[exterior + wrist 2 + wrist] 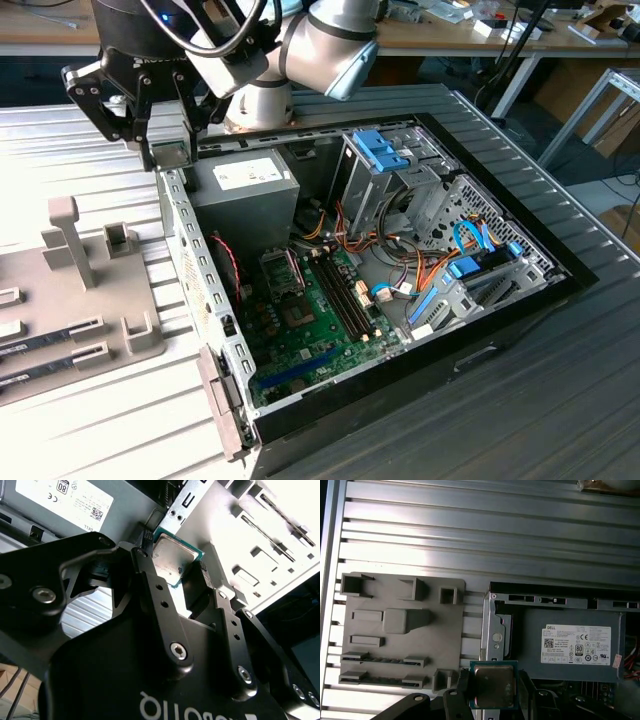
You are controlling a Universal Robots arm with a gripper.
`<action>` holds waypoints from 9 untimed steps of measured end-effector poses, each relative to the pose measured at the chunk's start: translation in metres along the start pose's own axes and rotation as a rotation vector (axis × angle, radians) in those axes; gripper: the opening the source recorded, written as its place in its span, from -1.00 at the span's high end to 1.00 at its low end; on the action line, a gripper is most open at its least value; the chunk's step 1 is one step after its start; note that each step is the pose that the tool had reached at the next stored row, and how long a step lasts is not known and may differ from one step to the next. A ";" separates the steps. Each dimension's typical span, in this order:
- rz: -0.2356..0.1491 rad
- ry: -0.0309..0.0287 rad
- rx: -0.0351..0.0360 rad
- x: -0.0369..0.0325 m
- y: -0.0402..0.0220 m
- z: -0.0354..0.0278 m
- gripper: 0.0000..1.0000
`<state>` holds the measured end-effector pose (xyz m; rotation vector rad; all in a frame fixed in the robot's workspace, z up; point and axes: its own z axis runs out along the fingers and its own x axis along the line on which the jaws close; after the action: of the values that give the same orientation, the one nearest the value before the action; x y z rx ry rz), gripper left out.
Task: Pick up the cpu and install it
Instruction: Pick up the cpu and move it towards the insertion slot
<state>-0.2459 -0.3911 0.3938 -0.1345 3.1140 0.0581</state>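
The hand (170,148) pinches the cpu (493,685) by two opposite edges, above the computer case (188,255) wall beside the power supply (245,185). Carried well, it should be level, squared to the motherboard socket (283,270), and gripped gently.

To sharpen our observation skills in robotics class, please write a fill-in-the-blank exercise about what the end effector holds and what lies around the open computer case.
The end effector holds the cpu between its two ____.
The cpu's silvery top has a thin ____ rim.
The power supply carries a ____ label.
In the exterior view, the grey fixture tray lies on that view's ____ of the computer case.
Missing words: fingers; green; white; left.
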 end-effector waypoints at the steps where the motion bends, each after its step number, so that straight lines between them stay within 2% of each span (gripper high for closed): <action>1: 0.000 0.0000 0.0000 -0.0004 0.0000 0.0000 0.05; 9: 0.000 0.0001 0.0001 -0.0062 -0.0005 0.0004 0.05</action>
<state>-0.2396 -0.3911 0.3935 -0.1345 3.1142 0.0580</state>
